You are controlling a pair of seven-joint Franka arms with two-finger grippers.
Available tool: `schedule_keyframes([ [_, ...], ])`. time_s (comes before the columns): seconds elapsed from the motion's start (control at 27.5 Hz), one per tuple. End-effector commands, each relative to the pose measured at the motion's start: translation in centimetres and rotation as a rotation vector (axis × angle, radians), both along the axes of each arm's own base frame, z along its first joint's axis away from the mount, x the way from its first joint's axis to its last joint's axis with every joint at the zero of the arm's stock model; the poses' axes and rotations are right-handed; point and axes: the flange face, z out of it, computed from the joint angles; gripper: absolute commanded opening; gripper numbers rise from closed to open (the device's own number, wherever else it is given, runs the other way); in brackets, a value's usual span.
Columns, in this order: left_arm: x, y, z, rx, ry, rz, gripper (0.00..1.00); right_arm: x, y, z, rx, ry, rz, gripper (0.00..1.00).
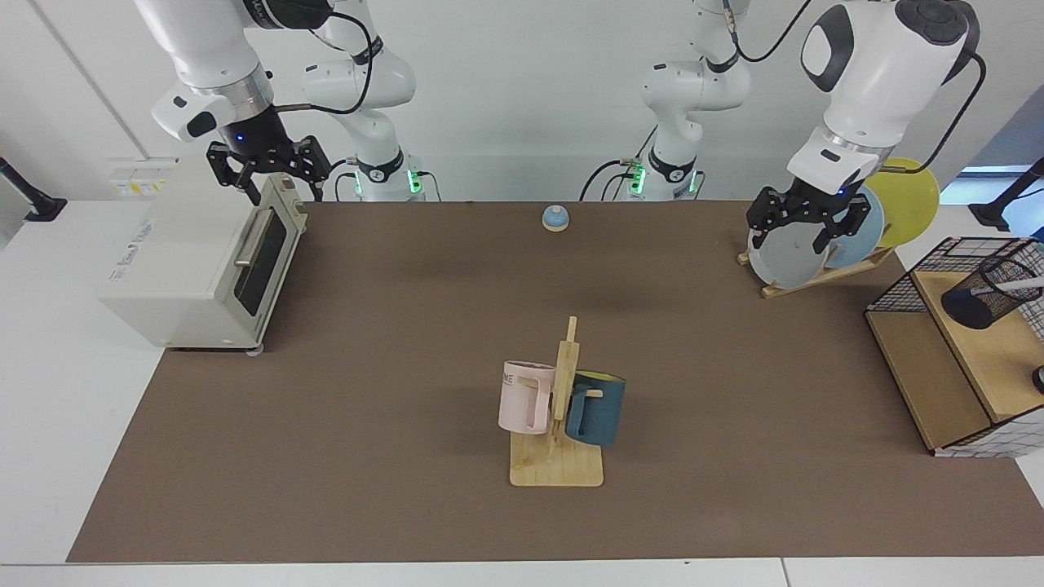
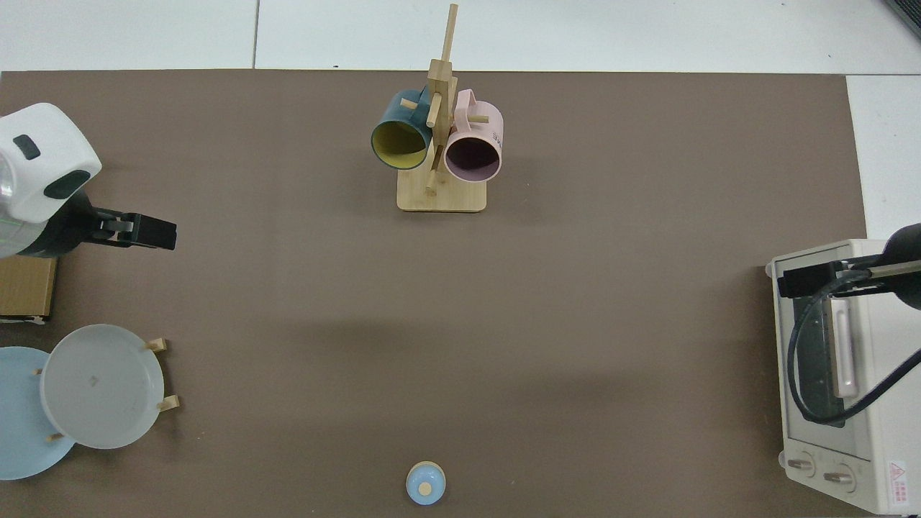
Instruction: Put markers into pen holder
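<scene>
The pen holder [image 1: 979, 300], a small black mesh cup, lies tilted on the wooden shelf at the right edge of the facing view. A slim white marker [image 1: 1026, 284] barrel shows at its mouth; its cap end is hidden. My left gripper [image 1: 803, 224] hangs open and empty in front of the plates, well to the left of the holder. In the top view the left gripper [image 2: 147, 234] sits at the left edge. My right gripper [image 1: 265, 167] waits open above the toaster oven, and the top view shows the right gripper [image 2: 813, 277] at the far right.
A toaster oven [image 1: 204, 261] stands at the left. A wooden mug rack [image 1: 559, 461] with a pink and a blue mug is in the middle. A plate rack [image 1: 816, 273], a blue bell [image 1: 555, 218] and a wire basket with wooden shelves [image 1: 922, 359] are also there.
</scene>
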Motion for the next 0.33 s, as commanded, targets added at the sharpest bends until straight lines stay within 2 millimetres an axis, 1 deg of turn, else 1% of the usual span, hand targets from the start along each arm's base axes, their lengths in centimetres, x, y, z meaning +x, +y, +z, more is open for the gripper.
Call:
schedule_keyframes([
  [0.0,-0.18,0.06,-0.07,-0.011,-0.012,0.002,1.00,-0.15,-0.14,0.13,0.001,-0.003,-0.019,1.00],
  [0.29,-0.39,0.24,-0.11,-0.011,-0.005,0.003,1.00,-0.17,-0.14,0.11,0.001,-0.002,-0.019,1.00],
])
